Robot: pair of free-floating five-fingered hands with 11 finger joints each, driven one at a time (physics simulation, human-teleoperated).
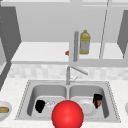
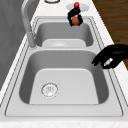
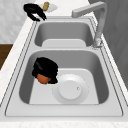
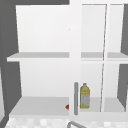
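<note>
My right hand (image 1: 97,98) hangs above the right basin, shut on a small round orange thing (image 1: 99,103). In the right side view the right hand (image 3: 45,68) grips the orange thing (image 3: 43,79) from above, just left of a white plate (image 3: 71,88) lying on the basin floor. The left side view shows the same hand (image 2: 74,13) and orange thing (image 2: 75,21) at the far basin. My left hand (image 1: 40,105) hovers at the left basin's front rim, fingers relaxed and holding nothing; it shows again as the left hand (image 2: 111,58) and the left hand (image 3: 34,10).
A double steel sink (image 1: 25,100) has a faucet (image 1: 68,75) at the divider and a drain (image 2: 50,89) in the left basin. A big red ball (image 1: 67,115) sits at the front edge. A bowl with bread (image 1: 3,110) stands left. A yellow bottle (image 4: 85,96) stands on the shelf.
</note>
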